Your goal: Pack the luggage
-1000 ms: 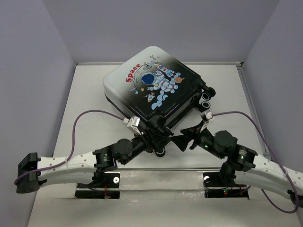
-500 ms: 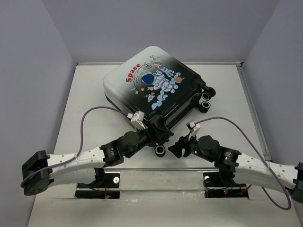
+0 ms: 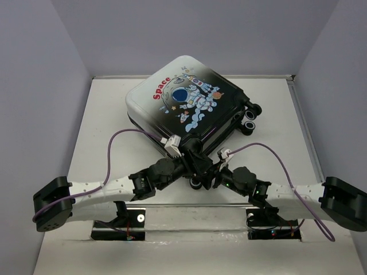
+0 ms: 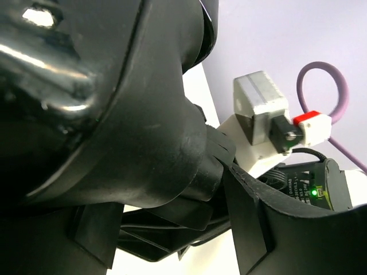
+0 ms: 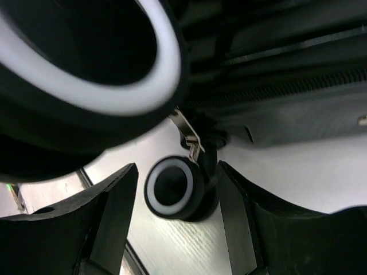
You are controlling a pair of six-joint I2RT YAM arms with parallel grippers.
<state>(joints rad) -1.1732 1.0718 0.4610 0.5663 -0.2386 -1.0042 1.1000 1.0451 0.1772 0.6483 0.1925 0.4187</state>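
**Both grippers meet at the near wheel corner of the luggage**

The luggage [image 3: 189, 106] lies shut on the table [image 3: 109, 114] with its astronaut side up, directly ahead of both grippers. The left gripper [image 3: 198, 161] reaches in from the left and sits against the corner of the case nearest the arms. In its wrist view, the glossy black shell fills everything ahead and to the left. A black lump of the case sits between the two dark fingers [image 4: 252, 223]. The fingers are spread, but I cannot tell whether they are pressing on it.

The right gripper [image 3: 213, 175] comes in from the opposite side, and its tips are just beside the left gripper's. Its jaws stand wide apart. In its wrist view, a black wheel [image 5: 172, 189] with a pale ring shows in the gap just past the fingertips [image 5: 117, 195], not clearly touched by either one. A second wheel, blurred and very close, looms above that gripper's left finger. A metal zip pull [image 5: 188, 137] hangs from the zipper line straight ahead.
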